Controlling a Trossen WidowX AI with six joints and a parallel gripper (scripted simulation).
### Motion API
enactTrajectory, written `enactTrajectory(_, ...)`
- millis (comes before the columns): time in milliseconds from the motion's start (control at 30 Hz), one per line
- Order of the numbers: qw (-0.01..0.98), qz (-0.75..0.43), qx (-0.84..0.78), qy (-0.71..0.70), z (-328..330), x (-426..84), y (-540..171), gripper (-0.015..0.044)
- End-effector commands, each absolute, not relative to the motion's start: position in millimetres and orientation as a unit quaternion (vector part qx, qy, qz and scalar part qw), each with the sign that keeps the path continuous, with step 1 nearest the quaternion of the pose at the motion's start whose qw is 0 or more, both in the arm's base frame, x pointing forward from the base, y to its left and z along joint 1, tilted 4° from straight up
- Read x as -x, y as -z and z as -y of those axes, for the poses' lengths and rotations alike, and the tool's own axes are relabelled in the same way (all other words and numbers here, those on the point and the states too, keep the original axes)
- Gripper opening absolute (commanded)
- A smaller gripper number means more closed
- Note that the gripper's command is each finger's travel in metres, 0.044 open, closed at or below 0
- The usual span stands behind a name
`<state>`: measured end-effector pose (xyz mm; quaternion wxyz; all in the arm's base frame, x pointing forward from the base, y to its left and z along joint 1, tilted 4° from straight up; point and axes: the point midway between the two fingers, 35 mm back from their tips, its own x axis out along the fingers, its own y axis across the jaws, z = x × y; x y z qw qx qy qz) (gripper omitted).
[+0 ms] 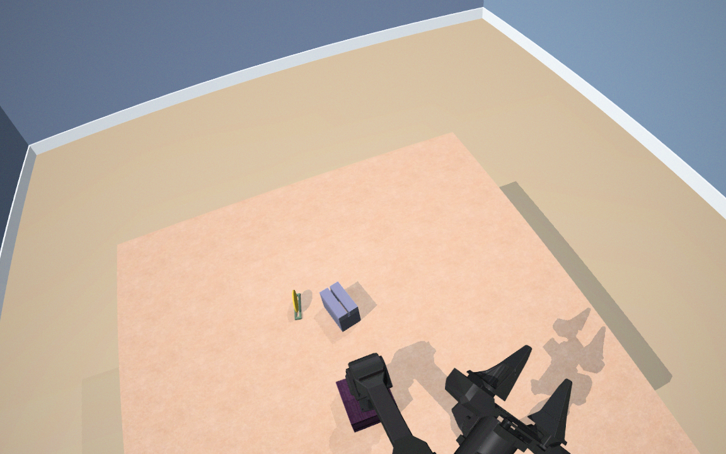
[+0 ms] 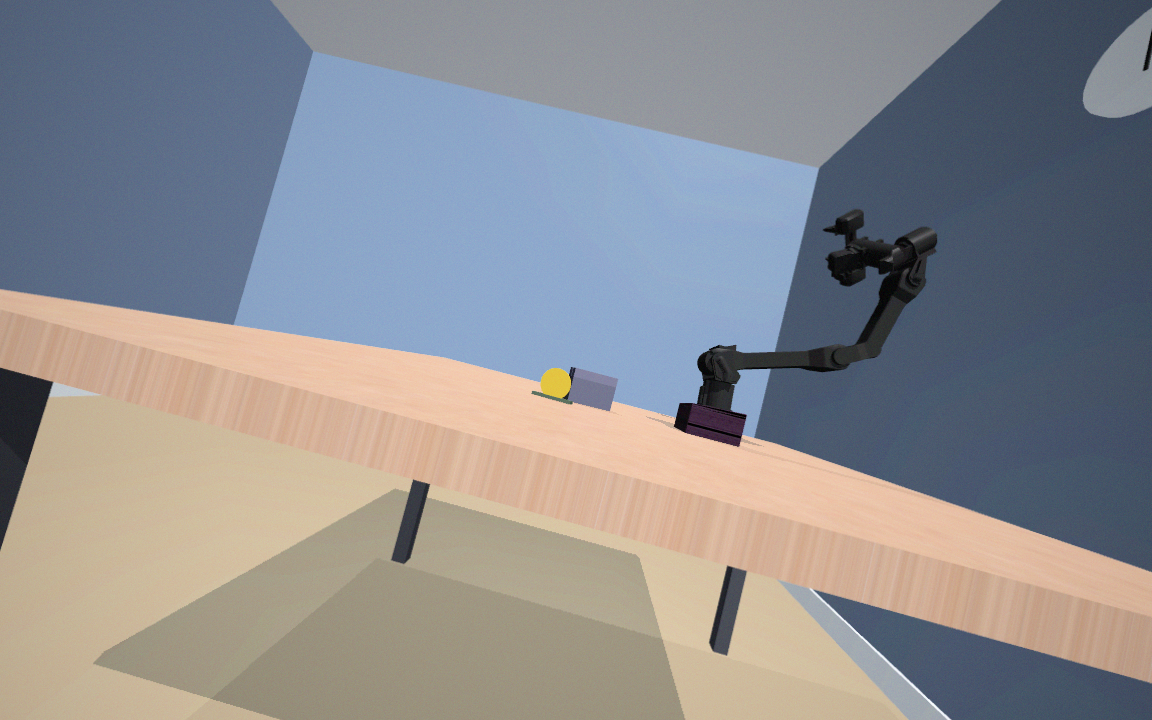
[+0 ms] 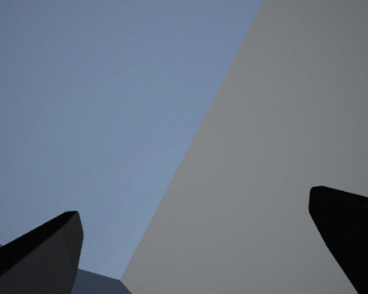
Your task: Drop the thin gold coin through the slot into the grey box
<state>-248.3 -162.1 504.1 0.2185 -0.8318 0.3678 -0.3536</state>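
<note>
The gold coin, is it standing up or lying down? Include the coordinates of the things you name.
Standing up: the gold coin (image 1: 295, 300) (image 2: 555, 383) shows as a round face from the side and a thin sliver from above.

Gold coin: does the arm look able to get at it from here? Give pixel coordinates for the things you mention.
Probably yes: nothing stands over the coin (image 1: 295, 301) (image 2: 555, 383), and the gripper (image 1: 549, 362) (image 3: 197, 211) is open, though turned away.

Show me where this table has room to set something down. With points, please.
In the top view, the table (image 1: 354, 214) (image 2: 294, 376) offers room above the grey box (image 1: 333, 308) (image 2: 593, 391), toward the upper edge, and left of the green holder (image 1: 298, 317) (image 2: 540, 394). It's tight between holder and box, and around the purple base (image 1: 348, 403) (image 2: 710, 425), where the arm (image 1: 385, 409) (image 2: 781, 360) hangs over.
</note>
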Motion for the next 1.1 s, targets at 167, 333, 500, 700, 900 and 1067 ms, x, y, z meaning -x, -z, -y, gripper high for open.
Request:
enactTrajectory(167,0.103,-0.351,0.886,0.283,155.6,189.3,-534.6,0.0243)
enactTrajectory(333,-0.003,-0.329,0.919,0.218,139.6,129.7,-556.9,0.0161)
enactTrajectory(500,-0.123,-0.288,0.938,0.148,117.4,60.9,-572.5,0.0161)
enactTrajectory(700,-0.291,-0.231,0.927,0.04,87.5,-30.2,-572.5,0.0161)
enactTrajectory(900,-0.449,-0.149,0.879,-0.054,54.4,-115.1,-552.8,0.0161)
enactTrajectory(1067,-0.575,-0.055,0.807,-0.122,23.1,-183.6,-520.2,0.0161)
